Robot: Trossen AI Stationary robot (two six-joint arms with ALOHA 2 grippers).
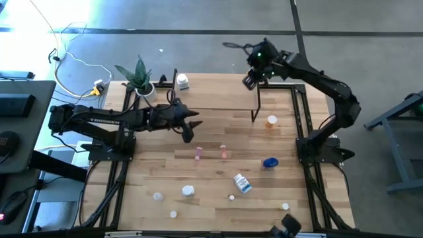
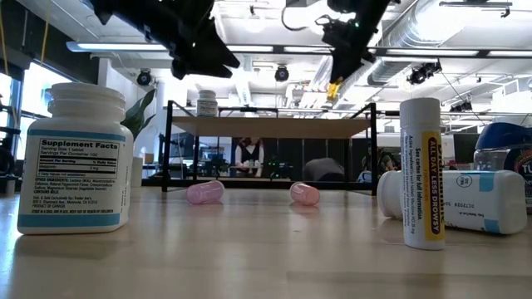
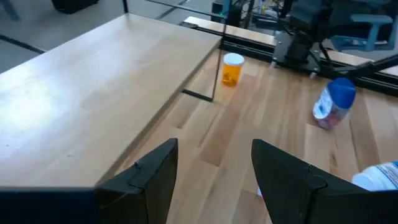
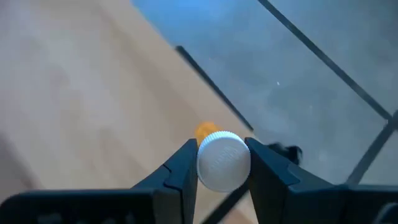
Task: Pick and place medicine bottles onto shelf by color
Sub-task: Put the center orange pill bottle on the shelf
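We held the right gripper (image 4: 219,167) clamped on an orange bottle (image 4: 222,159) above the shelf's (image 1: 218,92) far right corner for placing, while the left gripper (image 3: 214,171) waited open and empty over the shelf's near edge.

Wooden table (image 1: 218,198) under shelf (image 1: 211,92), scattered bottles (image 1: 188,190)

2 dark jointed arms, black angular fingers (image 3: 155,180), green light

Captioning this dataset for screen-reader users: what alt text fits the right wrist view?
The right pincer is shut on an orange bottle with a white cap, seen cap-first between its two dark fingers. Beneath lies the light-wood shelf, its edge running diagonally, with grey floor beyond it.
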